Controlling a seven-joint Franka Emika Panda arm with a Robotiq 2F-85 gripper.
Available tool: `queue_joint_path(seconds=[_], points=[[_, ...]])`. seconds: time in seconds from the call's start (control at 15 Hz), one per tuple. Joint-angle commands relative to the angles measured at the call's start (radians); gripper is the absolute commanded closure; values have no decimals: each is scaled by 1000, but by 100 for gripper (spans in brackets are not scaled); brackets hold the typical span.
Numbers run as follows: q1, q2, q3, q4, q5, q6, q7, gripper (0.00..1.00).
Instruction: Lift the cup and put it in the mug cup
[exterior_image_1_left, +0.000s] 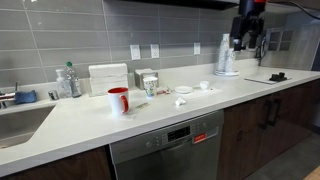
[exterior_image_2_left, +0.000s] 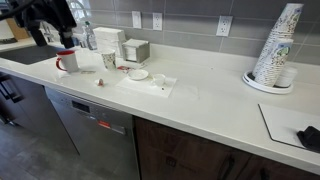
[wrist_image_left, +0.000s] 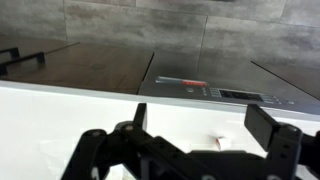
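The red mug cup (exterior_image_1_left: 118, 100) stands on the white counter, left of the middle; it also shows in the other exterior view (exterior_image_2_left: 67, 62). The small pale cup (exterior_image_1_left: 150, 86) stands upright a little behind and to the right of it, apart from it, and shows in the other exterior view too (exterior_image_2_left: 109, 61). My gripper (exterior_image_1_left: 244, 40) hangs high in front of the counter, far from both; in an exterior view it is a dark shape at the top left (exterior_image_2_left: 47, 30). In the wrist view the jaws (wrist_image_left: 199, 113) are open and empty over the counter's front edge.
A tall stack of white cups (exterior_image_1_left: 225, 58) stands on a plate at the right. A napkin box (exterior_image_1_left: 107, 78), a small box (exterior_image_1_left: 143, 76), bottles (exterior_image_1_left: 66, 80) and white lids (exterior_image_1_left: 183, 90) sit near the mug. A sink (exterior_image_1_left: 15, 118) is left; a dishwasher (exterior_image_1_left: 165, 150) is below.
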Motion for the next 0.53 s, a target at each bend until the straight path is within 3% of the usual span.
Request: queue_joint_path(seconds=[0.0, 0.47], points=[[70, 158, 50, 141, 71, 47, 36, 0], [123, 444, 118, 387, 140, 141, 39, 0]])
